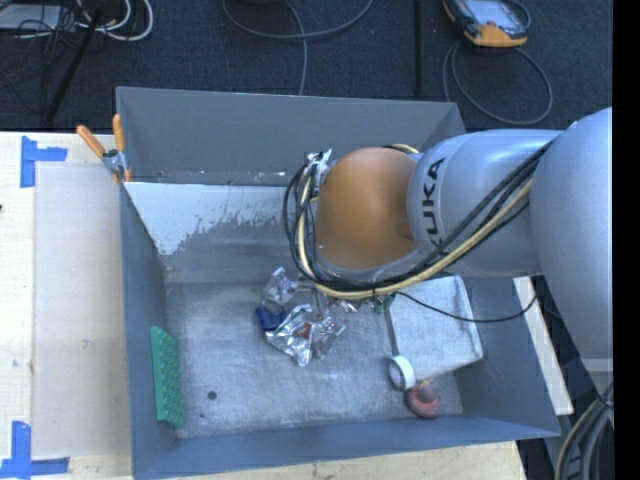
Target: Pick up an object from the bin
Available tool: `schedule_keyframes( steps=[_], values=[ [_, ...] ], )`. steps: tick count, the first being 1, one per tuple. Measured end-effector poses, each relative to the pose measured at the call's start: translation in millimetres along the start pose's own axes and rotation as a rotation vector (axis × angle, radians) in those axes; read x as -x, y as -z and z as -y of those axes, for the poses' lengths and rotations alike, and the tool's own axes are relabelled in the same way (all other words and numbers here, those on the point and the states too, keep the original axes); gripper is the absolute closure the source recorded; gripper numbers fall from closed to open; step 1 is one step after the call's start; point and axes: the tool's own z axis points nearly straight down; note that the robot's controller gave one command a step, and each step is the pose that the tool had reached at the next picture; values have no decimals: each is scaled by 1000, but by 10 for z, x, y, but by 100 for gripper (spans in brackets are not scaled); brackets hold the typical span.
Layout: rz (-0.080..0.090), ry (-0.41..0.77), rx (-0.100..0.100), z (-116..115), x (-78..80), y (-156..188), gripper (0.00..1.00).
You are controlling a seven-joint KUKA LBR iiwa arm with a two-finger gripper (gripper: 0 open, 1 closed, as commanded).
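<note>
One gripper [329, 314] above crumpled silver foil [297, 341]

Grey metal bin [230, 373] with small things scattered on its floor.
A green studded strip [166, 376] lies along the left wall, towards the near corner. At the middle, a crumpled silver foil wad [300, 336] touches a small blue piece [266, 317]; a clear crinkled scrap [280, 288] sits just beyond. A pale sheet [440, 328] lies at right, with a white ring [401, 371] and a reddish lump [424, 399] at its near edge.
</note>
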Motion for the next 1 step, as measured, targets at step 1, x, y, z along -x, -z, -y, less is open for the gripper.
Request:
schedule_keyframes(
  steps=[1],
  values=[
    [36, -5, -11, 21, 81, 44, 100]
  ],
)
